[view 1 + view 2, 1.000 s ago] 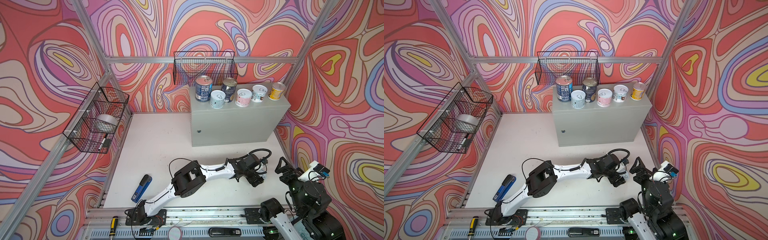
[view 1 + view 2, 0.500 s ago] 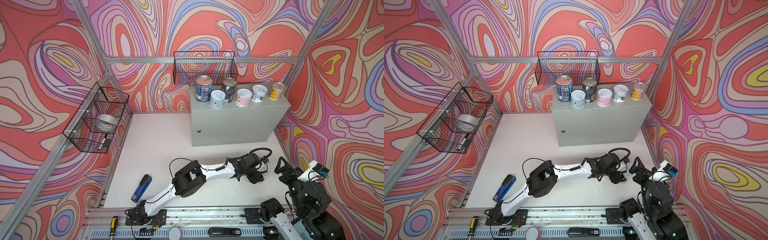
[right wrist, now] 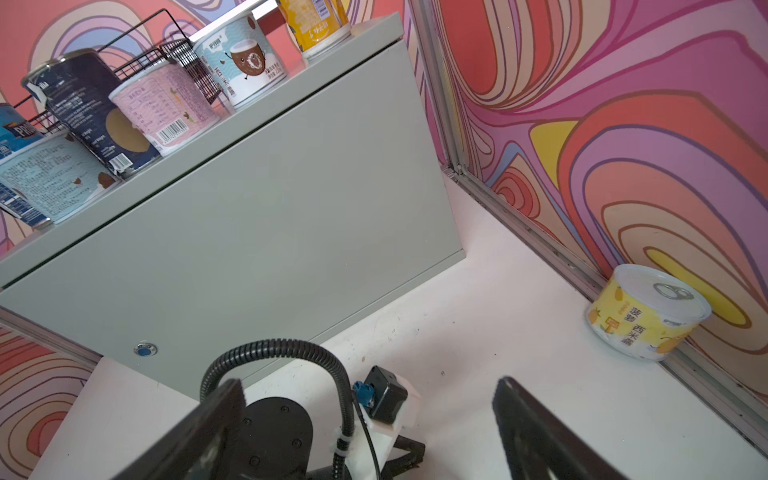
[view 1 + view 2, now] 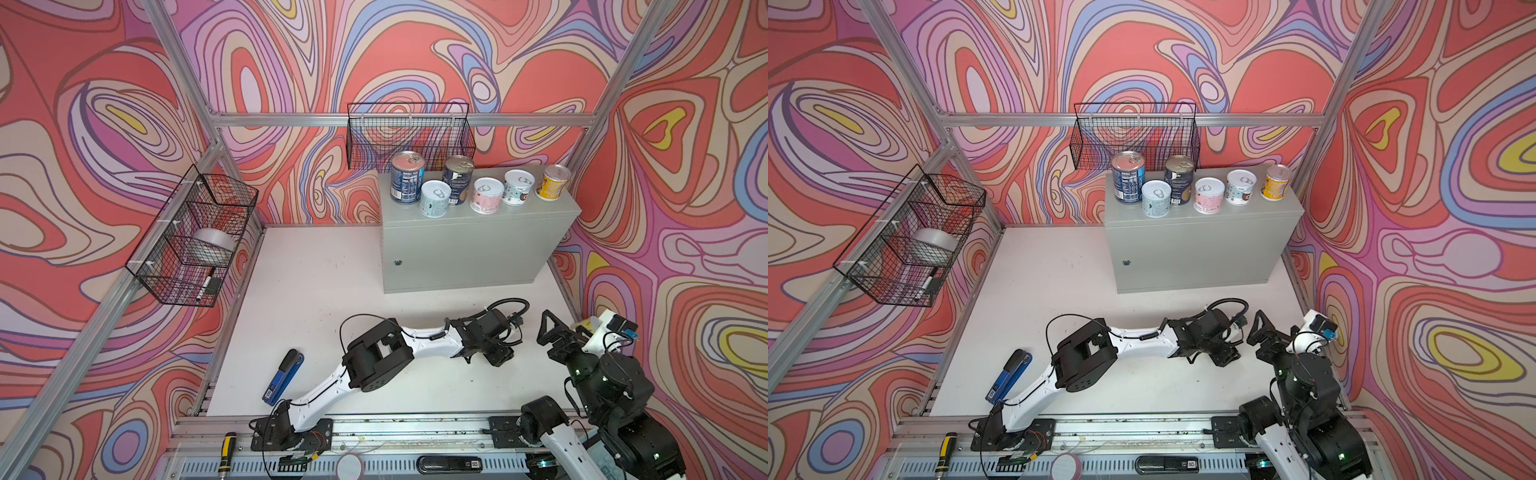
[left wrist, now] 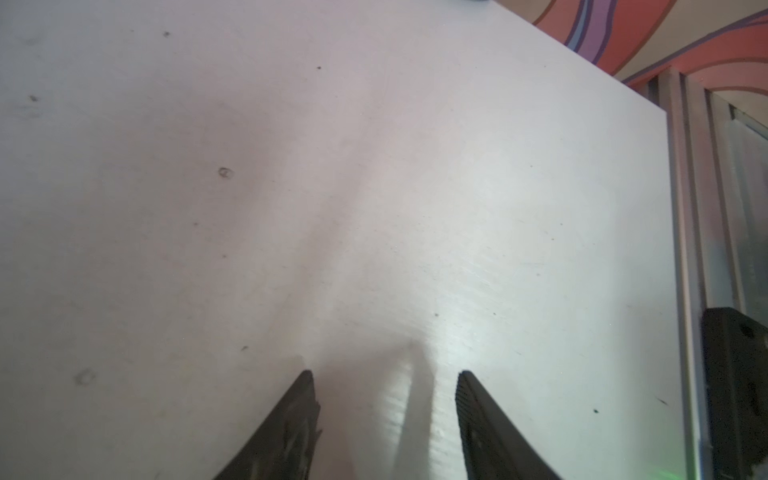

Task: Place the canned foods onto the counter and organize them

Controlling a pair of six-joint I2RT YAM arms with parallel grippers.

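- left claw [image 5: 384,378]: parted, empty, over floor [image 5: 374,166];
- right claw [image 3: 370,382]: spread wide, empty;
- six tins [image 4: 486,201] upright on counter [image 4: 478,245]; seventh tin [image 3: 648,311] on floor beside wall.

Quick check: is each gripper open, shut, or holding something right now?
Left gripper: open narrowly, holding nothing.
Right gripper: open wide, holding nothing.
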